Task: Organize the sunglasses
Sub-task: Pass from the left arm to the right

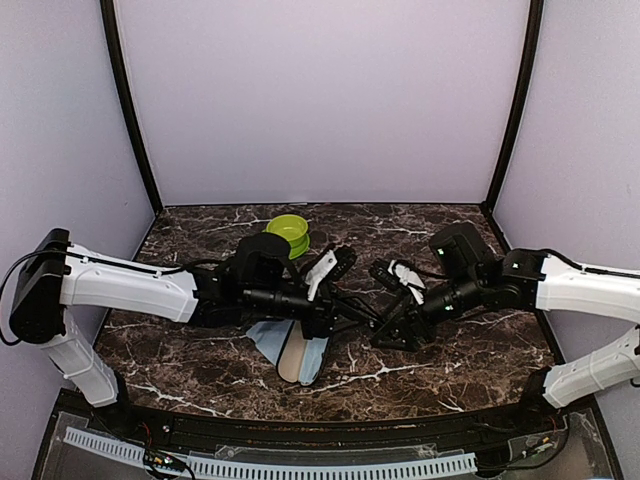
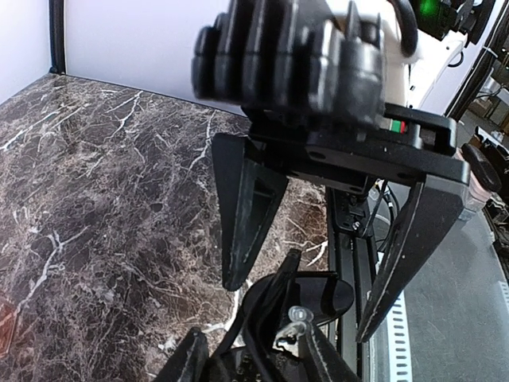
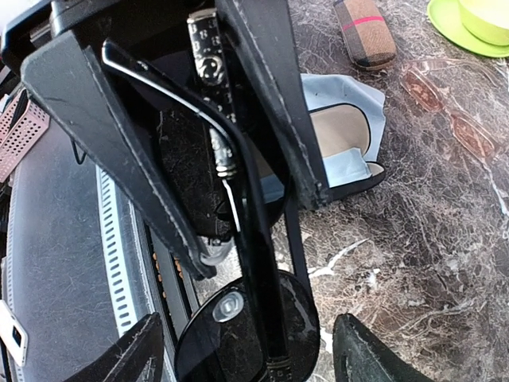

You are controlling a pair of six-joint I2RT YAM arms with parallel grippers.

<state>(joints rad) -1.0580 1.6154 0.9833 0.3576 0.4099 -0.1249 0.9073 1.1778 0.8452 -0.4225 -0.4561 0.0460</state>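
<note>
A: Status on the sunglasses job?

B: Early. Nothing is stowed on the desk (image 1: pixel 440 365). The pale-blue case (image 3: pixel 343 142) lies open with its beige lining up, just beside the spot where the arms meet. I see no glasses in it. The striped case (image 3: pixel 364 32) lies shut, further back.

A: And the pairs?

B: Two. The black wire pair (image 3: pixel 258 270) is in the air between the two arms, over the near side of the desk. The reddish-brown pair (image 3: pixel 445 107) lies loose on the desk near the green bowl (image 1: pixel 290 232), apart from both cases.

A: Pincers?

B: The left pincer (image 2: pixel 254 362) is clamped on the black wire pair near the nose pads. The right pincer (image 3: pixel 246 354) has its jaws apart, one on each side of a dark lens, with a thin gap on both sides. I read that as no grip.

A: Which step is this?

B: My guess is a handover or a two-arm fold. I can't tell whether the temples are folded.

A: What's left?

B: Nearly everything. The black wire pair has to go into a case, then the reddish-brown pair gets picked up and stowed. Neither is done.
</note>
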